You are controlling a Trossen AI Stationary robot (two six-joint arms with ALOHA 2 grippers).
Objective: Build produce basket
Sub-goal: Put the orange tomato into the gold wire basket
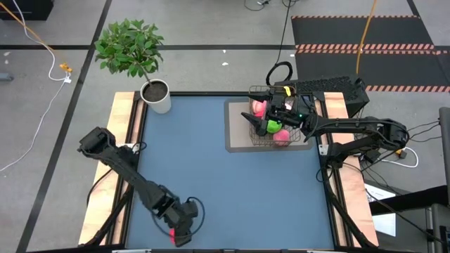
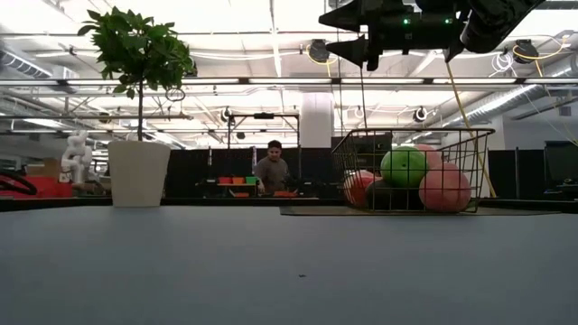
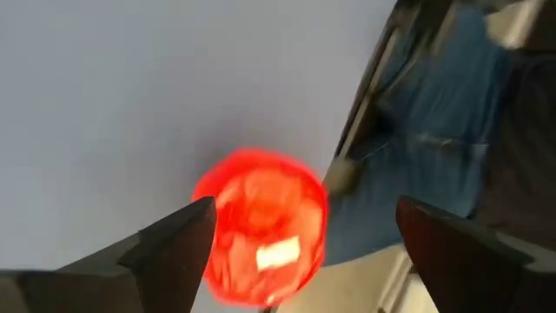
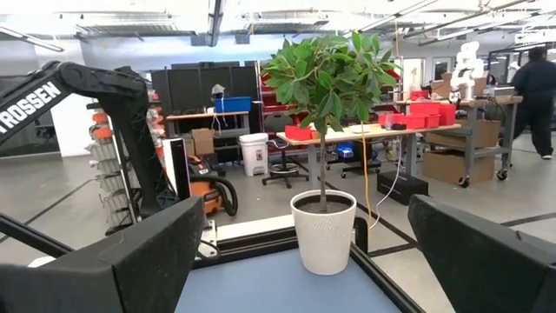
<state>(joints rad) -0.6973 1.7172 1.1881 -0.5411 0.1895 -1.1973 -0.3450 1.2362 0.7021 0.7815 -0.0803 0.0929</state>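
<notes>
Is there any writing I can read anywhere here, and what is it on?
"TROSSEN": white letters on the dark left arm, seen in the right wrist view.
White label on the red fruit below the left gripper's fingers: too blurred to read.
Nothing else readable in any view.

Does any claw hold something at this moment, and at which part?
Nothing is held. The left claw is open above a red fruit, its fingers apart from it. The right claw is open above the basket.
</notes>
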